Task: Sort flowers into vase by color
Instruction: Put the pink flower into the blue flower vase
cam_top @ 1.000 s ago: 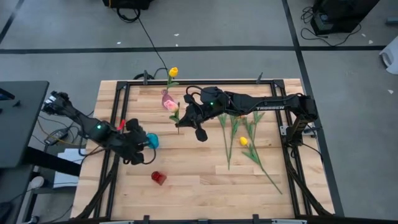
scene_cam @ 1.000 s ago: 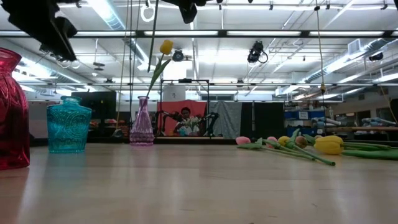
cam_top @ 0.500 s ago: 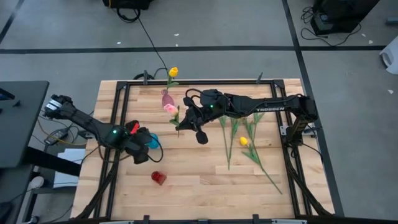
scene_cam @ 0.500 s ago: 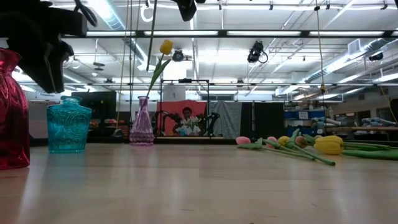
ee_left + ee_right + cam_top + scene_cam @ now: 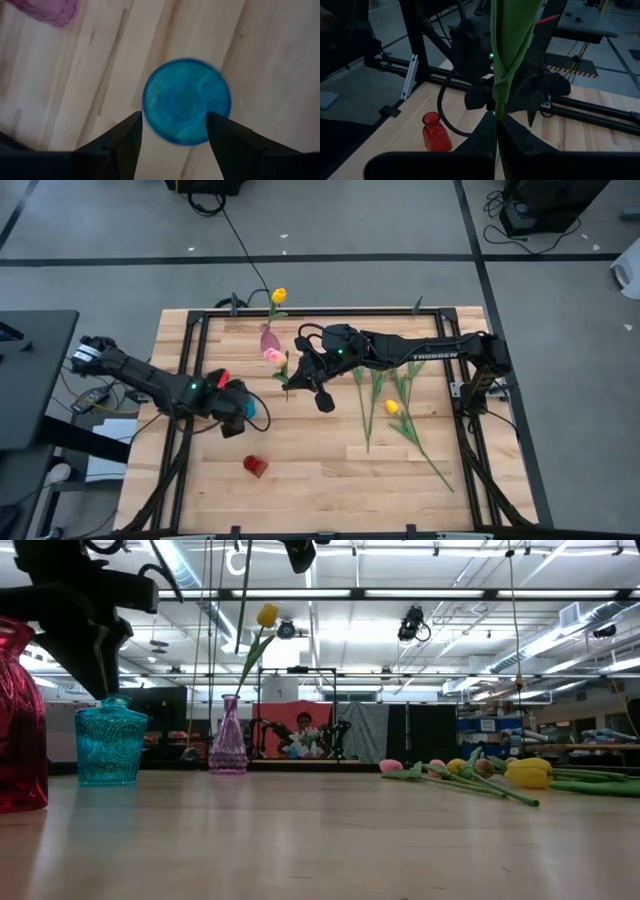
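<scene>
Fingers of the left gripper [image 5: 172, 135] spread directly above the blue vase [image 5: 186, 101]; right gripper [image 5: 497, 131] pinches a raised flower [image 5: 510, 45] stem.

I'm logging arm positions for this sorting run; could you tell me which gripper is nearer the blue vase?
Left. The left gripper hangs open directly above the blue vase; the right gripper holds a pink tulip farther off.

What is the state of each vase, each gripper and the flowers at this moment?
Blue vase: upright, empty, under the left gripper.
Red vase: upright, empty.
Purple vase: upright, holds one yellow tulip.
Left gripper: open, above the blue vase.
Right gripper: shut on a pink tulip, held in the air.
Loose flowers: lying on the table.
</scene>
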